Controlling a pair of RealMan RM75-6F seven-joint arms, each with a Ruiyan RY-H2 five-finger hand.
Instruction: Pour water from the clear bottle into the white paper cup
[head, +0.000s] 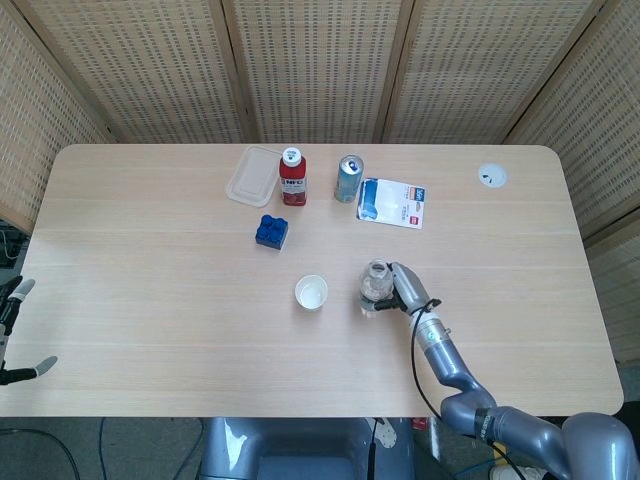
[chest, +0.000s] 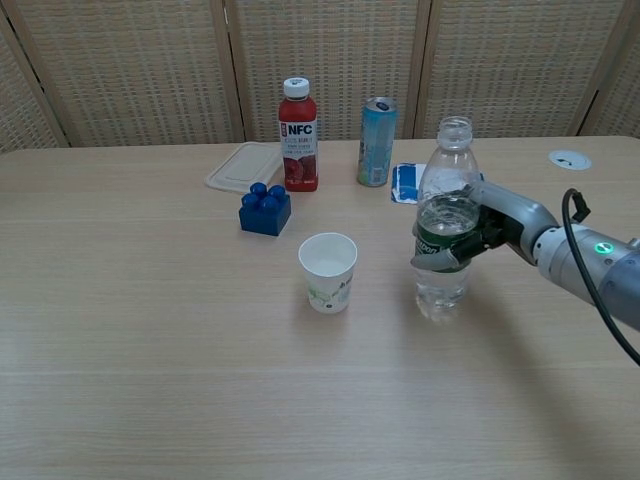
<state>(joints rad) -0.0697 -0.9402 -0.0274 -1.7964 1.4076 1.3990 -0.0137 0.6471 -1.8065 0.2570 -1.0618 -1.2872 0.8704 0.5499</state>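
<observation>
The clear bottle stands upright and uncapped, partly filled with water, with a dark label band. My right hand grips it around the middle from the right. In the head view the bottle sits just right of the white paper cup, with my right hand beside it. The cup stands upright on the table, a short gap left of the bottle. My left hand shows only at the far left edge of the head view, off the table, its fingers apart and holding nothing.
A blue block, a red NFC bottle, a clear lidded tray and a blue can stand behind the cup. A blue-and-white packet lies behind the bottle. A small white disc sits at the far right.
</observation>
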